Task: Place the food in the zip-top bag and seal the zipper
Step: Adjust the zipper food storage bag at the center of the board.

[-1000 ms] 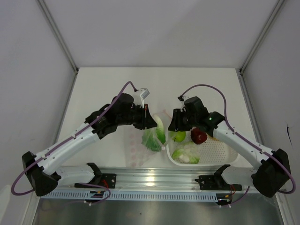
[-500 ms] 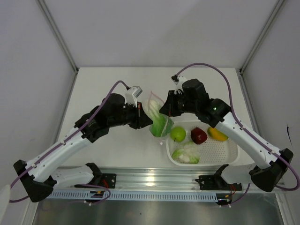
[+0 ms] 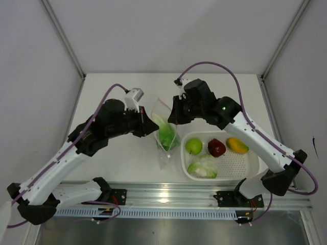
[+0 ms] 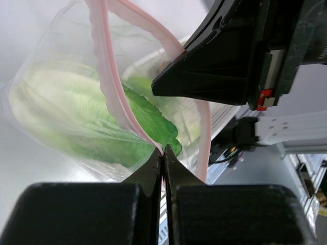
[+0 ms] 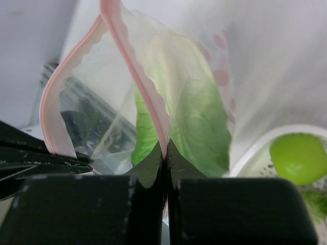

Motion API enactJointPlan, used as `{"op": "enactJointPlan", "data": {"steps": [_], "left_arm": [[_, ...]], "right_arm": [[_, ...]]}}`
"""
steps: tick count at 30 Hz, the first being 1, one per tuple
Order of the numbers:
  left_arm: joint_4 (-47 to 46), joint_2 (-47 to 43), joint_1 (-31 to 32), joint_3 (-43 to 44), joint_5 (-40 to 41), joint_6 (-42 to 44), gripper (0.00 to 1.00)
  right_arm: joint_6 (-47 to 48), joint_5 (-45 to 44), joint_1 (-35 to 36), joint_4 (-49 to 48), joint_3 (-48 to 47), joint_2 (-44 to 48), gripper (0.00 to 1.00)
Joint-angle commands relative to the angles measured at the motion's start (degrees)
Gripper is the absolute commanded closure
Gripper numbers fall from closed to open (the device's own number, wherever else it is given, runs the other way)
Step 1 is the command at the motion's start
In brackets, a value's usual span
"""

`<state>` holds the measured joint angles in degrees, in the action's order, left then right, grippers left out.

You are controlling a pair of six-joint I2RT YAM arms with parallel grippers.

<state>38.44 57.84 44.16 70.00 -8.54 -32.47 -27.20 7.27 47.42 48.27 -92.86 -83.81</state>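
Bag [image 3: 164,133] held upright over table [image 3: 117,97], centre, left of basket, mouth up and gaping, pinched from both sides. Left claw [image 3: 152,128] fully closed on zipper [image 4: 110,92], left lip of mouth. Right claw [image 3: 174,119] fully closed on opposite lip of same pink strip. Inside bag: lettuce [image 3: 167,137]. White basket [image 3: 253,168] near right. Inside basket: green apple [image 3: 193,146], red apple [image 3: 216,147], yellow fruit [image 3: 236,145] along far side, cauliflower [image 3: 203,167] at near left.
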Motion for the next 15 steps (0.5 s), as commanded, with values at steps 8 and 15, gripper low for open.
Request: {"op": "enactJointPlan", "data": {"steps": [8, 15], "left_arm": [[-0.91, -1.26, -5.92, -1.01, -3.21, -0.66, 0.99], [-0.64, -7.03, -8.04, 4.62, -5.26, -0.58, 1.0]], "right_arm": [[-2.6, 2.85, -0.13, -4.6, 2.78, 0.6, 1.0], [1.72, -6.22, 5.75, 4.65, -13.04, -0.84, 1.0]]}}
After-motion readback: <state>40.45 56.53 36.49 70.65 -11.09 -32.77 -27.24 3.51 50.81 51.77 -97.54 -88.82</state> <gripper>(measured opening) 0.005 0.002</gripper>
